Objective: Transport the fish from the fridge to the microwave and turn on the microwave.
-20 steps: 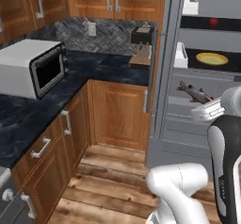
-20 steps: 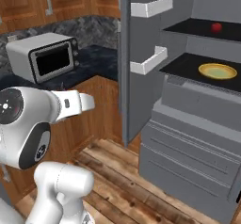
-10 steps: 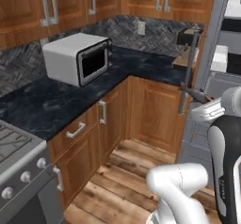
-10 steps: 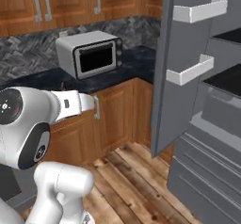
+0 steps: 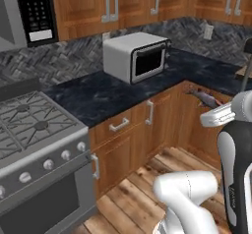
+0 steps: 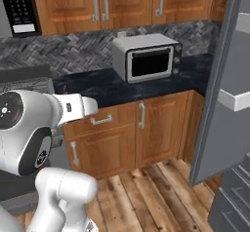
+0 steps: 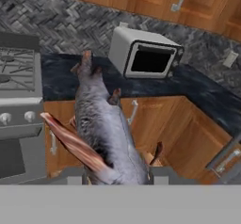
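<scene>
Fish [image 7: 106, 129] pinched between the fingers [image 7: 149, 172], held in the air before the wooden cabinets; white toaster oven [image 5: 136, 56] on dark counter [image 5: 103, 93] ahead.

Left base view from behind the arm, facing forward and down over the dark surface [image 5: 98, 98] toward the toaster oven [image 5: 135, 56], right base view sharing that oven [image 6: 146, 56] from the other side, hand view close along the fish [image 7: 106, 133].
</scene>
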Controlling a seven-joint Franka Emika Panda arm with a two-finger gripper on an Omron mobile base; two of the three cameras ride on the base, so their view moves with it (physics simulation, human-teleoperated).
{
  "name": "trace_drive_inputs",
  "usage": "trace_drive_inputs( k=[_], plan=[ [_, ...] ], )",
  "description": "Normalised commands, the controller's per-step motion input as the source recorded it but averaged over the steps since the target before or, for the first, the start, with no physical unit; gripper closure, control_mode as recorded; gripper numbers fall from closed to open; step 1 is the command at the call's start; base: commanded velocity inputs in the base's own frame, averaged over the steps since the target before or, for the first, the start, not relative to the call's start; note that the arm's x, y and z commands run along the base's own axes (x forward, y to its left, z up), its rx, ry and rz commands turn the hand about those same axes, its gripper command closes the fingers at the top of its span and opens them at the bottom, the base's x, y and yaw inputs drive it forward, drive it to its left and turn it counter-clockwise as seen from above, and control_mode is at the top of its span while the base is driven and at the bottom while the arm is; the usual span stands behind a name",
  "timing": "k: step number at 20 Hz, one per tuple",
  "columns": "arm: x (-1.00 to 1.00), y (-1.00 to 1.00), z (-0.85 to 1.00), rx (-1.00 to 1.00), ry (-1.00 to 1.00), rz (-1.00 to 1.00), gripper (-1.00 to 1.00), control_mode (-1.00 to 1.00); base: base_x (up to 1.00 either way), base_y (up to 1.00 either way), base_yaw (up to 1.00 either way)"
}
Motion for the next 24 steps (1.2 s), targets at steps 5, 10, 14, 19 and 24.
trace_drive_inputs(
  k=[5, 10, 14, 19, 24],
  plan=[
    [0.00, 0.00, 0.00, 0.00, 0.00, 0.00, 1.00, 1.00, 0.00, 0.00, 0.51],
    [0.00, 0.00, 0.00, 0.00, 0.00, 0.00, 1.00, 1.00, 0.00, 0.00, 0.51],
    [0.00, 0.00, 0.00, 0.00, 0.00, 0.00, 1.00, 1.00, 0.00, 0.01, 0.51],
    [0.00, 0.00, 0.00, 0.00, 0.00, 0.00, 1.00, 1.00, 0.05, 0.02, 0.44],
    [0.00, 0.00, 0.00, 0.00, 0.00, 0.00, 1.00, 1.00, 0.27, 0.18, 0.17]
  ],
)
